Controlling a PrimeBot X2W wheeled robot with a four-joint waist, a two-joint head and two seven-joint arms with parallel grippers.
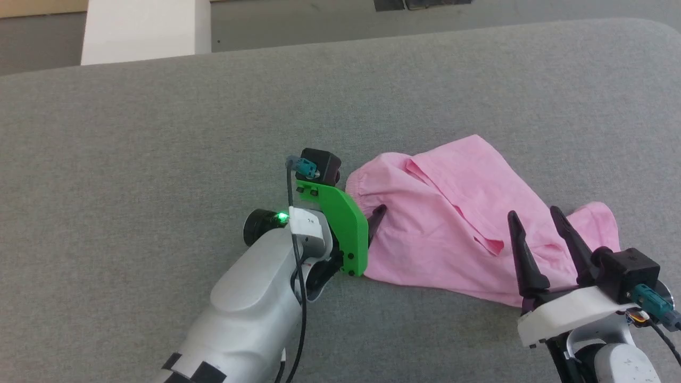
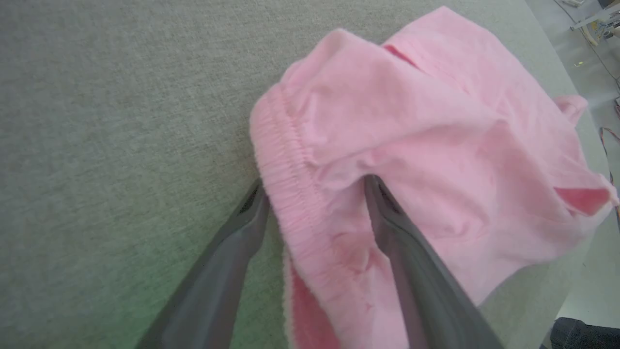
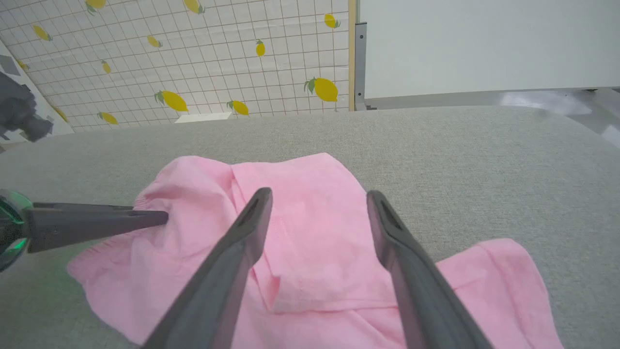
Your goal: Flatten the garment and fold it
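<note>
The pink garment (image 1: 457,213) lies crumpled on the grey table, its gathered waistband (image 2: 286,184) facing left. My left gripper (image 2: 315,182) is open and low at that waistband, one finger on the bare table and the other on the cloth, with the elastic edge between them. In the head view the left gripper (image 1: 373,219) is partly hidden behind its green bracket. My right gripper (image 1: 537,221) is open and hovers above the garment's near right part; in the right wrist view the right gripper (image 3: 319,198) frames a fold in the cloth. No white label shows.
The grey fabric-covered table (image 1: 159,133) stretches wide to the left and back. A white block (image 1: 143,29) stands beyond its far edge. A lemon-patterned wall (image 3: 193,58) shows behind the table. The table's rounded edge (image 2: 557,63) runs close to the garment's right end.
</note>
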